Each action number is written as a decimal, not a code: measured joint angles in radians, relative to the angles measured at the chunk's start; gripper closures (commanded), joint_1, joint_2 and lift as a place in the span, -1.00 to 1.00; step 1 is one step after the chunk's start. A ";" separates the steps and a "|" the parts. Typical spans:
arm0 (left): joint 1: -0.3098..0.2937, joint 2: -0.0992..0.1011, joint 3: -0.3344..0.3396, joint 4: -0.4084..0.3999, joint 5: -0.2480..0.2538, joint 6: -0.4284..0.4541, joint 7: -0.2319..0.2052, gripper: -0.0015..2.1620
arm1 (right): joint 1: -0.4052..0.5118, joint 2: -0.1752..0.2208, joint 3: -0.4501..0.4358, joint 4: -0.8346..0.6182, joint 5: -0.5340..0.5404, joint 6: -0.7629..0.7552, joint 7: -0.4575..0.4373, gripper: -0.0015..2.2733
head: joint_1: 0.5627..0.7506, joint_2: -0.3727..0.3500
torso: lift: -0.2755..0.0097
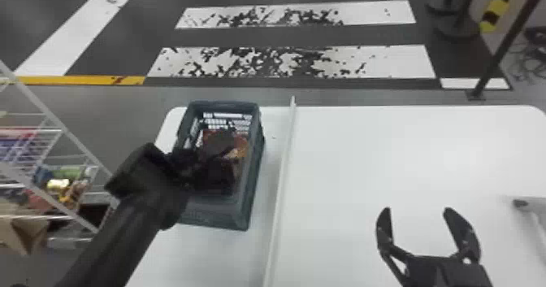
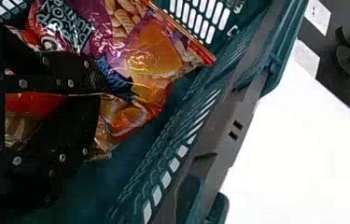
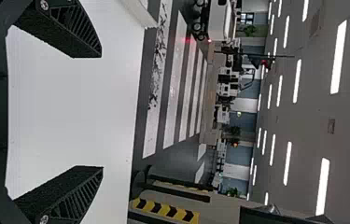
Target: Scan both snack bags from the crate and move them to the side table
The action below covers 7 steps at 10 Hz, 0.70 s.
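From where I stand, the whole business turns on how close the left gripper (image 2: 100,95) is to the snack bags (image 2: 156,58): it is down inside the crate (image 1: 227,213), and there is no gap left between it and them. Its two fingers are drawn narrow, tips nearly together, and bright wrapping shows between them and crumples out past the tips, so I take it they have a bag pinched. Whether it is one bag or a fold of both, I can't tell. Most of the visible packaging spreads ahead of the tips, toward the crate's far end, with an orange part showing on the robot's right. The crate's long side runs away from the robot, while the left arm slants in over it from the robot's left. The bags overlap so much that I can't make out the long axis of either. The left arm is plainly the nearer one; the right gripper (image 1: 418,209) stands wide and empty over the white tabletop (image 1: 365,152), well apart, across the raised divider (image 1: 280,184). To my mind the next move wants a lift straight up, clear of the crate's right wall, before any swing sideways, or the bag could snag there.
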 measured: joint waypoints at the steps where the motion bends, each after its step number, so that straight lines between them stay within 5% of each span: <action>1: 0.022 0.000 0.038 -0.063 0.050 0.023 0.005 0.98 | 0.000 -0.002 -0.001 0.000 0.000 0.000 0.000 -0.94 | 0.41 0.39 | 0.73; 4: 0.116 0.001 0.172 -0.282 0.168 0.116 0.012 0.98 | 0.002 -0.005 0.001 -0.003 0.001 0.000 0.000 -0.94 | 0.41 0.42 | 0.73; 7: 0.197 -0.011 0.292 -0.346 0.285 0.103 0.020 0.98 | 0.007 -0.006 0.004 -0.010 0.003 0.006 0.000 -0.94 | 0.41 0.49 | 0.73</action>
